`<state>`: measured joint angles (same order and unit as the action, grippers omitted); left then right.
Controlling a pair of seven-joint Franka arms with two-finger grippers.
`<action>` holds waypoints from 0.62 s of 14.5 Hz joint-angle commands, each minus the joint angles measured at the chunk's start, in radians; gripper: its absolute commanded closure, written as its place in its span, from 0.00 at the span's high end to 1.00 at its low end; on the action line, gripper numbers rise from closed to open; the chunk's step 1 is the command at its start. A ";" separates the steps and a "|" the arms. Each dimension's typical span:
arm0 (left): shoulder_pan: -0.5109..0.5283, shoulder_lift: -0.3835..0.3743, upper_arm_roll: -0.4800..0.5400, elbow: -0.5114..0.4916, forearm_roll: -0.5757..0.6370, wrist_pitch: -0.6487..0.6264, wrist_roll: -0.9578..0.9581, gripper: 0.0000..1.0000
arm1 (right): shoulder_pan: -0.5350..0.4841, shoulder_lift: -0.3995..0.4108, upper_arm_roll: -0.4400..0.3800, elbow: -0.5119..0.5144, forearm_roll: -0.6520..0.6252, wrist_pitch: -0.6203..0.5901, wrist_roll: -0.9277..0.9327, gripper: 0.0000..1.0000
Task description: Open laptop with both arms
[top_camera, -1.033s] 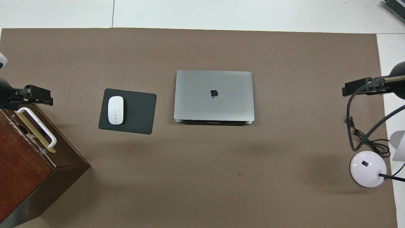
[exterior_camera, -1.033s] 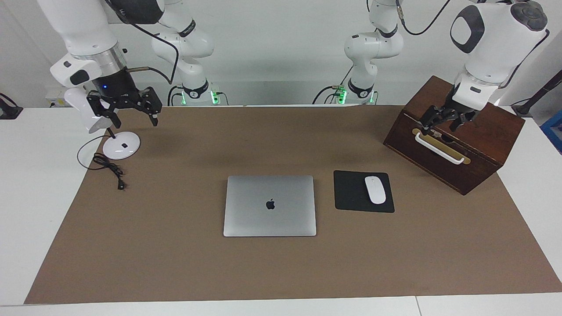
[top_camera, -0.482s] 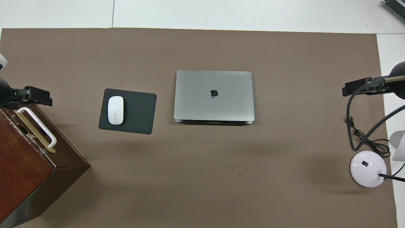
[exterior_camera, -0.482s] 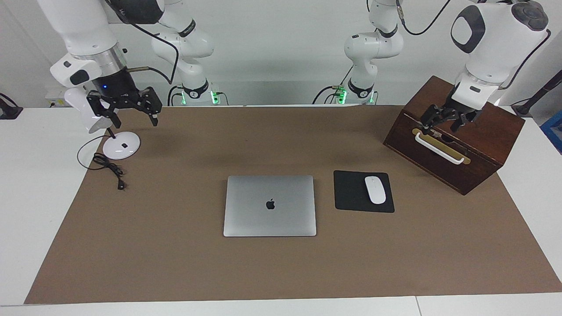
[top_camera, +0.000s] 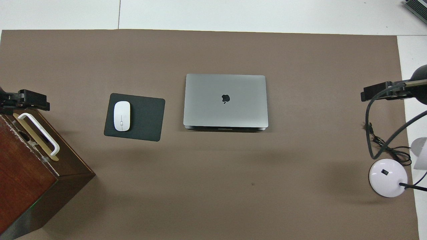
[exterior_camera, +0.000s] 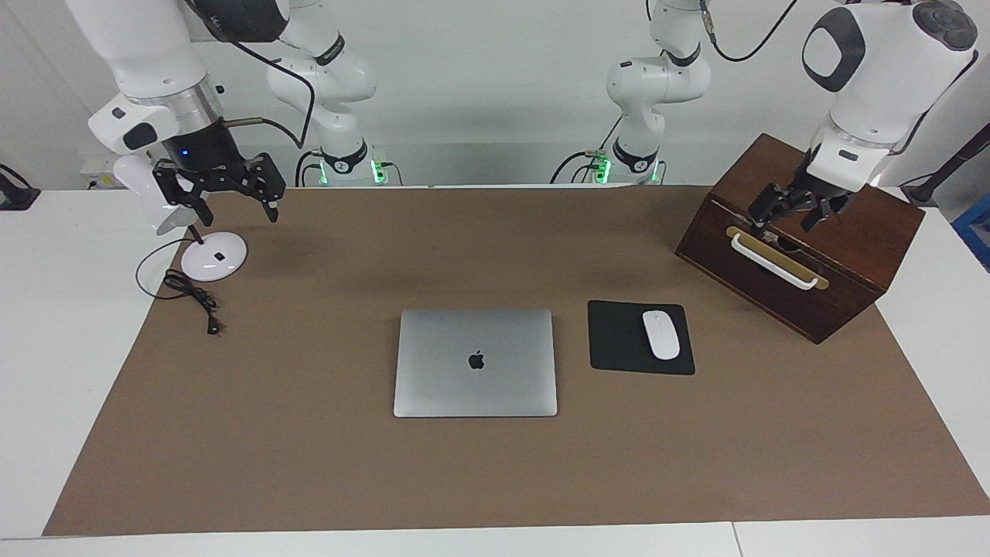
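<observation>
Surface: white tabletop covered almost edge to edge by a brown mat, with a pale wall where the arm bases stand.
Laptop: the laptop lies shut and flat at the middle of the mat, silver-grey lid up with the dark apple logo showing; nothing touches it.
Mouse pad: a black mouse pad sits just beside the laptop toward the left arm's end, apart from it, with a white mouse resting on it.
Wooden box: a dark wooden box stands at the corner of the mat at the left arm's end, nearer to the robots than the mouse pad, with a white handle on a brass plate across its front.
Left gripper: the left gripper hangs over the box top just above the handle, its jaws spread and empty; whether a tip brushes the handle cannot be told.
Lamp: a round white lamp base with a black cord sits near the mat's corner at the right arm's end.
Right gripper: the right gripper hangs in the air well farther from the robots' wall than the lamp base, jaws wide apart, grasping nothing.
</observation>
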<state>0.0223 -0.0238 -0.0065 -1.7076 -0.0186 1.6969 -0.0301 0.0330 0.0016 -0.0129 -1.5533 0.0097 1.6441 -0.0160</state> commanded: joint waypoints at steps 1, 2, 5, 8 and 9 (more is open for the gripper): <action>-0.002 0.001 0.003 0.000 -0.003 0.006 -0.022 0.34 | -0.005 -0.023 -0.004 -0.027 0.019 0.011 0.011 1.00; 0.001 0.002 0.002 -0.006 -0.006 0.006 -0.063 0.18 | -0.005 -0.023 -0.002 -0.027 0.019 0.011 0.011 1.00; -0.008 -0.005 -0.001 -0.032 -0.014 0.012 -0.183 0.00 | -0.005 -0.023 -0.004 -0.027 0.019 0.011 0.011 1.00; -0.007 -0.011 -0.001 -0.063 -0.056 0.035 -0.238 0.00 | -0.005 -0.023 -0.002 -0.028 0.019 0.014 0.011 0.92; -0.007 -0.011 -0.001 -0.067 -0.091 0.047 -0.293 0.00 | -0.005 -0.023 -0.004 -0.027 0.018 0.016 0.011 0.56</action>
<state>0.0210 -0.0226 -0.0131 -1.7410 -0.0620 1.7035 -0.2472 0.0329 0.0015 -0.0135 -1.5532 0.0097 1.6441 -0.0160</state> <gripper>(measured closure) 0.991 0.070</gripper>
